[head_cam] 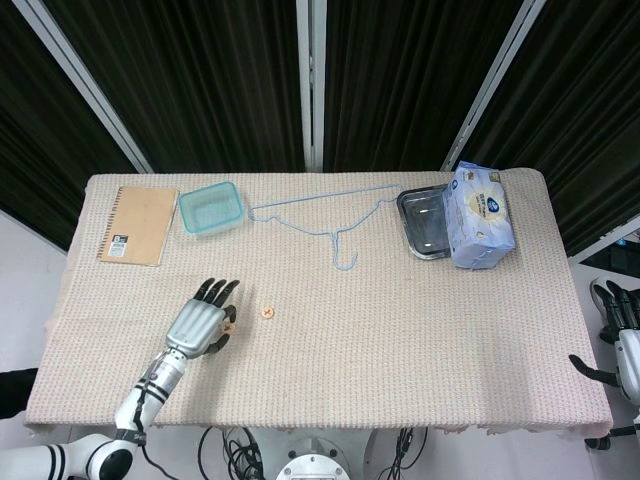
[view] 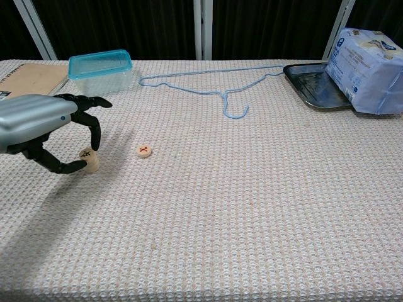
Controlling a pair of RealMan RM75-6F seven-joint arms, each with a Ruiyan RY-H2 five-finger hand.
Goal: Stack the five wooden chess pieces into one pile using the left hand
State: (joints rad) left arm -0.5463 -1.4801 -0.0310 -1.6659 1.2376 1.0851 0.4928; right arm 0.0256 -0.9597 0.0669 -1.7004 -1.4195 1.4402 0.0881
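My left hand [head_cam: 200,318] [view: 44,123] hovers low over the front-left part of the table. Its thumb and a finger pinch a short pile of round wooden chess pieces [view: 89,159] [head_cam: 228,326], which carries a dark mark on top. The other fingers reach out past the pile. One single wooden piece [view: 145,150] [head_cam: 266,313] with a red mark lies flat on the cloth, a little to the right of the pile and apart from it. My right hand [head_cam: 620,322] hangs off the table's right edge, fingers spread and empty.
A brown notebook [head_cam: 138,224] and a teal plastic box [head_cam: 210,207] [view: 101,68] sit at the back left. A blue wire hanger [head_cam: 330,215] [view: 214,85] lies at the back middle. A metal tray [head_cam: 425,222] and a tissue pack [head_cam: 480,215] stand at the back right.
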